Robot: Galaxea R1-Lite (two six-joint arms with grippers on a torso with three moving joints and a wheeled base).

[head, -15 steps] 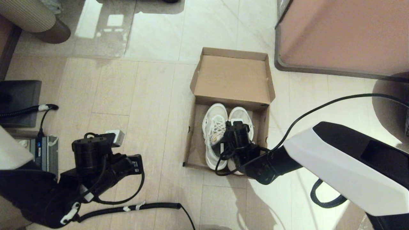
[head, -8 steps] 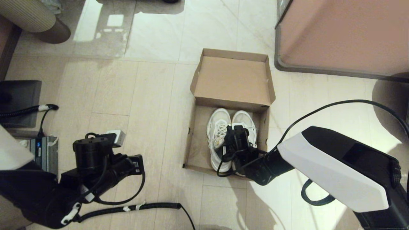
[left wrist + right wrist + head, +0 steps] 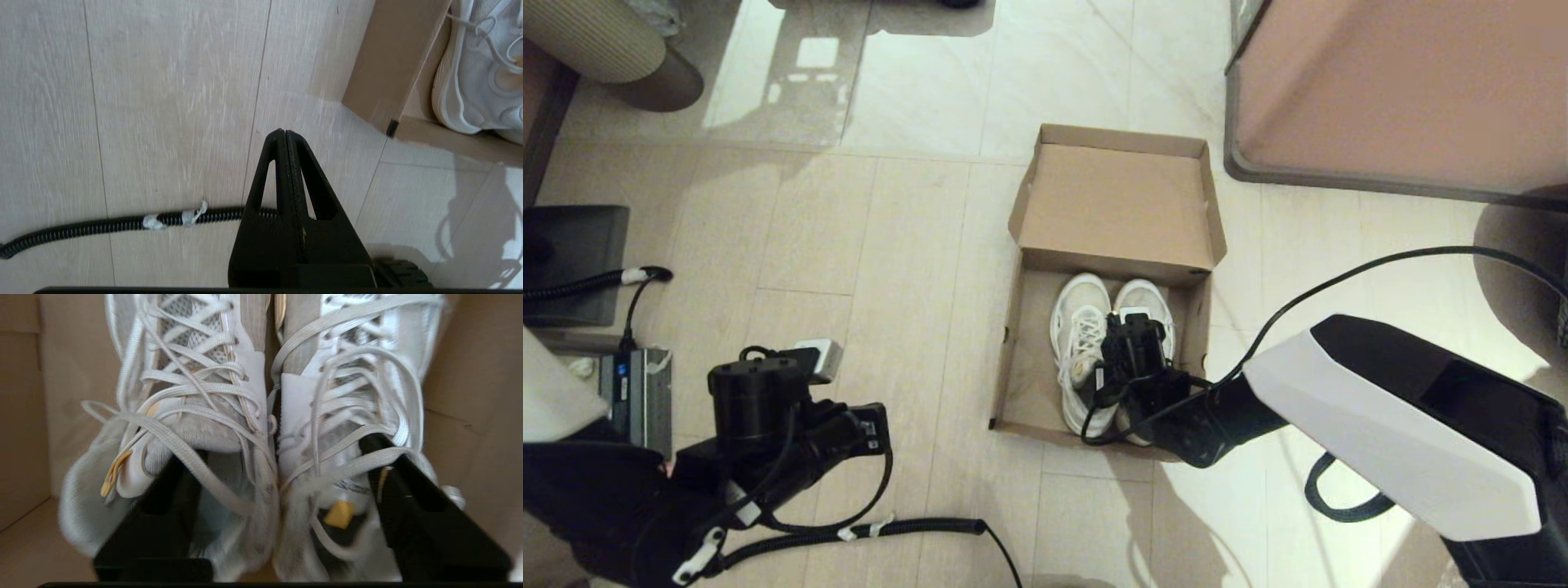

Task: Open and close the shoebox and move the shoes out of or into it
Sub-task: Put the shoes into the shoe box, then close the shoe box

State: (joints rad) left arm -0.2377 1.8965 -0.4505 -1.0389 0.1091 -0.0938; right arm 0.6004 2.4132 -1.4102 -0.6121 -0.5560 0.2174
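The brown cardboard shoebox (image 3: 1006, 376) sits on the floor with its flap lid (image 3: 1117, 204) folded back at the far side. The white lace-up shoes (image 3: 1080, 327) lie side by side inside it, toes toward the lid. My right gripper (image 3: 1131, 347) reaches down over their heels. In the right wrist view it (image 3: 278, 451) is open, one finger in each shoe's (image 3: 212, 388) mouth, with the two inner collars loose between the fingers. My left gripper (image 3: 284, 132) is shut and empty, low over the floor to the left of the box (image 3: 392, 69).
A large pinkish-brown cabinet (image 3: 1405, 90) with a grey rim stands right of the lid. A black corrugated cable (image 3: 890, 529) runs across the floor under the left arm. A power unit (image 3: 637, 392) and a dark block (image 3: 572, 261) lie at far left.
The right gripper has opened and let go of the shoes' inner collars. The shoes have shifted slightly nearer in the box and lie there. The left arm has hardly moved.
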